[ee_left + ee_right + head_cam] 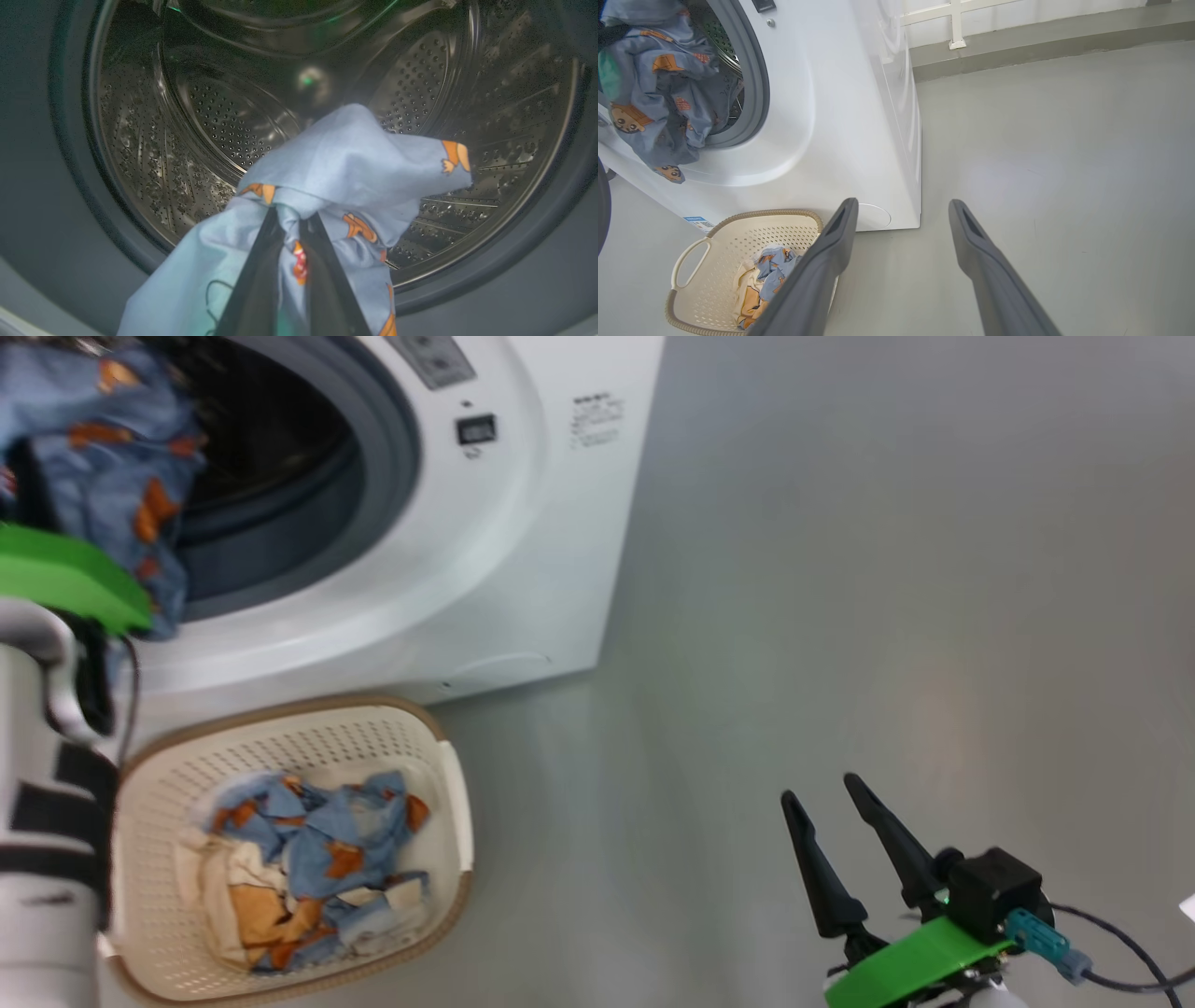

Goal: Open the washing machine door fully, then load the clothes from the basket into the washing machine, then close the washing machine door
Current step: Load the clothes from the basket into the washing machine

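The left tool (pixel 292 212) is clenched on light blue printed cloth (pixel 355 163) at the steel drum (pixel 224 116) mouth of the big white washing machine (pixel 523 551). Its tail hangs outside the grey gasket (pixel 392 476), so releasing here may spill it. The right tool (pixel 820 787) stands released, right of the cream perforated basket (pixel 280 707).

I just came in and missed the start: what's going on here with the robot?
The robot is unloading laundry. Its left gripper is shut on a light blue cloth printed with orange-brown figures, holding it at the mouth of the big white front-loading washing machine, before its perforated steel drum. More blue and cream clothes lie in the cream perforated plastic basket on the grey floor. The right gripper hangs open and empty, off to the side.
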`<state>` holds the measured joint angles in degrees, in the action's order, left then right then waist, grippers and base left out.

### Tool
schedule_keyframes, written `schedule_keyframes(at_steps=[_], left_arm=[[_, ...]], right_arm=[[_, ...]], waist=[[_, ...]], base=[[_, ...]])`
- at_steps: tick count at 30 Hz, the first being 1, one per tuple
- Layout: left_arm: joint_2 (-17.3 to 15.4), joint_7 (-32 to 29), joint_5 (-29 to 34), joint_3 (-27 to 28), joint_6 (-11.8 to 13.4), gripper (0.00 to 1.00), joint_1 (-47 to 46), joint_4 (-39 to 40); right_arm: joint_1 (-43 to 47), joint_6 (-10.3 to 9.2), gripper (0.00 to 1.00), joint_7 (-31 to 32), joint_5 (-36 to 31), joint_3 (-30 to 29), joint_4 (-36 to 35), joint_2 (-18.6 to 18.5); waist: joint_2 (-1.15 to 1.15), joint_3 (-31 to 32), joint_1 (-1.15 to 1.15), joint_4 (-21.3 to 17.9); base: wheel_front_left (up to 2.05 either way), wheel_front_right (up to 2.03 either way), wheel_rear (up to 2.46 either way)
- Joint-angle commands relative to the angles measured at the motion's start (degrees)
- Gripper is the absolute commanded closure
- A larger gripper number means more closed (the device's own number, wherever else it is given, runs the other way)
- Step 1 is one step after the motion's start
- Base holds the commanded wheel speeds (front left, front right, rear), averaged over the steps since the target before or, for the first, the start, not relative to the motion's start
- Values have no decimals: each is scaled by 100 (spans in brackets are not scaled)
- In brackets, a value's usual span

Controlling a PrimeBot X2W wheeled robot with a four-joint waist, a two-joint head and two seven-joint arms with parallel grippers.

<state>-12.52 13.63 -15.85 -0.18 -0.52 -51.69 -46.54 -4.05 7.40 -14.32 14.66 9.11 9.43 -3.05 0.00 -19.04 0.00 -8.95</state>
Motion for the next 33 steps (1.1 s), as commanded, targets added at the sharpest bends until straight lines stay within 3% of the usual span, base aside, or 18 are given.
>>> schedule_keyframes(at_steps=[1,7,17,24,33], left_arm=[[-347,31,39,116,14,100,-288,-34],[-604,60,-12,138,-131,100,-1228,-893],[-1047,102,192,-22,-26,100,-2630,-1544],[-1143,133,400,-141,133,100,-3293,-1266],[-1235,136,558,65,427,100,-3316,-364]], right_arm=[[-144,9,0,-68,64,193,-109,-48],[-373,9,0,-68,138,408,-135,-99],[-479,9,0,-68,235,567,-140,-172],[-536,9,0,-68,302,661,-197,-122],[-559,9,0,-68,312,671,-223,-123]], waist=[[0,-566,0,-505],[0,-1069,0,-770],[0,-1703,0,-986],[0,-2033,0,-1025],[0,-2144,0,-999]], base=[[0,0,0],[0,0,0],[0,0,0],[0,0,0],[0,0,0]])
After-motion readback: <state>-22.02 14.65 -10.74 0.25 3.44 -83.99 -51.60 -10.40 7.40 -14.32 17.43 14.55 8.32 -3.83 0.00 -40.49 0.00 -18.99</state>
